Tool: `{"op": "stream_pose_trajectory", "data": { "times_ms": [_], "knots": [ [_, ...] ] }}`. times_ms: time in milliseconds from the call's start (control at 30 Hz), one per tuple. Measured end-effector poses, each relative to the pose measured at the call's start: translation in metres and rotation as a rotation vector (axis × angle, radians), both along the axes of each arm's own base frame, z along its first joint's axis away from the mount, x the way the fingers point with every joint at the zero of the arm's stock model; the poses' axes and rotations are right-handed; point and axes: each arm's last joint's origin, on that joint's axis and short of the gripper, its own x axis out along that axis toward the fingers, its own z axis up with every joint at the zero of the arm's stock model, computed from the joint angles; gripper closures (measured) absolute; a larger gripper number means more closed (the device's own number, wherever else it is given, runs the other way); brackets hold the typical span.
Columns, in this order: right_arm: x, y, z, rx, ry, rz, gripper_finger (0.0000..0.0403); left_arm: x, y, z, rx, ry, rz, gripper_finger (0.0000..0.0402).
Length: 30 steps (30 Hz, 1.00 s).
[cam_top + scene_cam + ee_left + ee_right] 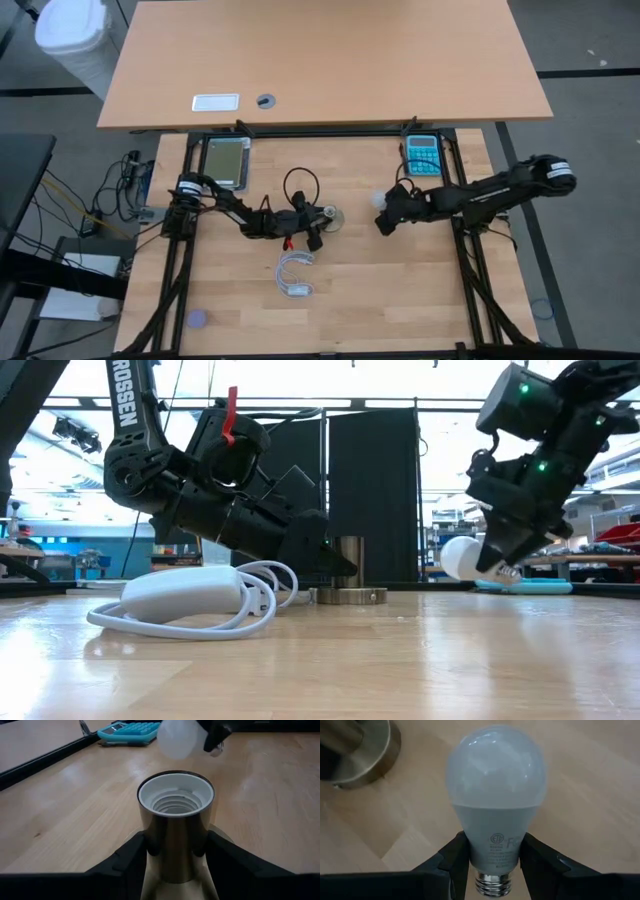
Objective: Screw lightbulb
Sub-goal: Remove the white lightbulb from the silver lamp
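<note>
- The left end effector (pixel 318 228) is clamping the shiny metal socket (pixel 176 827), a cylinder with a white ribbed throat, upright on the pale wood tabletop (pixel 400 300).
- The right end effector (pixel 383 212) is gripping the frosted white lightbulb (pixel 495 795) by its narrow neck, held above the tabletop near the socket.

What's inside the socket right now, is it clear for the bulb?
The socket, clamped by the left gripper, shows only white threaded rings inside; its bottom isn't visible. The lightbulb is held apart in the right gripper.
</note>
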Motion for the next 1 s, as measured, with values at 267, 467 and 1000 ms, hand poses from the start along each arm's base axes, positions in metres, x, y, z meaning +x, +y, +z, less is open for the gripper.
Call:
{"op": "stream_pose_trajectory", "data": {
  "times_ms": [267, 467, 1000],
  "knots": [
    [0.0, 0.002, -0.004, 0.054, 0.027, 0.0, 0.0251, 0.0, 0.0, 0.0, -0.002, -0.002, -0.007, 0.0213],
    [-0.001, 0.002, -0.009, 0.078, 0.064, -0.014, 0.0251, 0.0, 0.0, 0.0, -0.003, -0.004, -0.012, 0.0213],
    [0.002, 0.003, -0.016, 0.093, 0.092, -0.01, 0.0247, 0.001, 0.0, 0.001, -0.006, -0.006, -0.02, 0.0213]
  ]
}}
